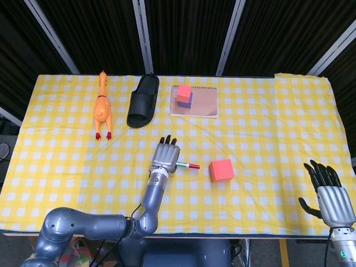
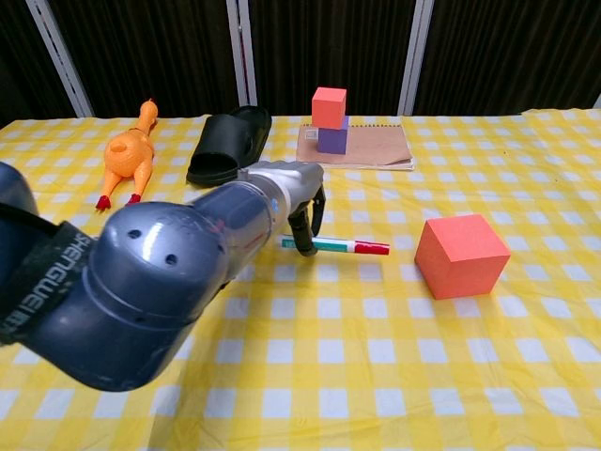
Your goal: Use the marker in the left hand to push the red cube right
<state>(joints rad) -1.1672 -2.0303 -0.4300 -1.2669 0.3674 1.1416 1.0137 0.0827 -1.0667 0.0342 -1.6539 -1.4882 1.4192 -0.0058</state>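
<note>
The red cube sits on the yellow checked cloth, right of centre. My left hand grips a marker with a red cap that points right. A small gap separates the marker's tip from the cube's left face. My right hand hovers open at the table's near right corner, far from the cube, and shows only in the head view.
At the back lie a rubber chicken, a black slipper and a brown notebook bearing a small red block on a purple one. My left forearm fills the chest view's lower left.
</note>
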